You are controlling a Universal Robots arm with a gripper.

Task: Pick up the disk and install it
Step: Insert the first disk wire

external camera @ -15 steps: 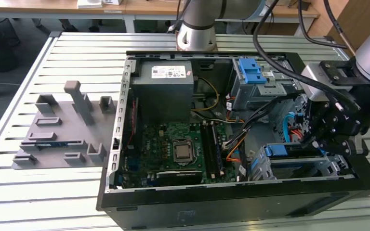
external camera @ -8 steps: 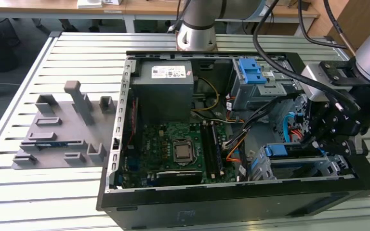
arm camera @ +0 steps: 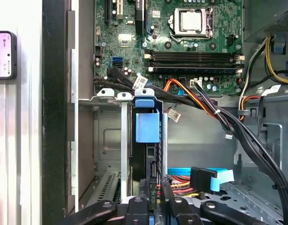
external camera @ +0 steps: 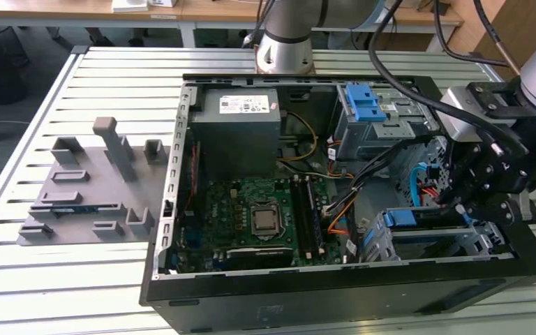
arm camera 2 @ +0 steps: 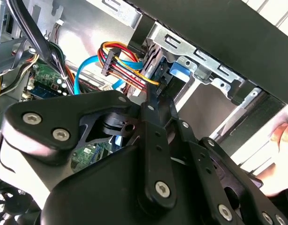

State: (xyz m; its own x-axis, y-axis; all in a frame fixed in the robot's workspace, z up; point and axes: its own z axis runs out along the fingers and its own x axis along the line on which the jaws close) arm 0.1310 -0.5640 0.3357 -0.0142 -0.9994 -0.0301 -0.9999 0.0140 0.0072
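- The disk stands on edge in the drive cage at the near corner of the open computer case, its blue bracket tab facing the motherboard in the first wrist view.
- The gripper hangs just above that bay on the exterior view's right; in the first wrist view its fingertips sit close on either side of the disk's near edge.
- The jaws look drawn in around that edge, but whether they actually pinch it I cannot tell (the contact line is cut off by the frame).
- To do this step well, I judge the disk must stay parallel to the cage rails and go in straight, without skewing.
- The bundle of cables and the blue data cable lie just beside the bay, so they could snag.
- Hidden: how deep the disk sits, and whether the bracket has latched.
- In the second wrist view the gripper's black linkage covers the bay's floor, and a hand shows at the edge.
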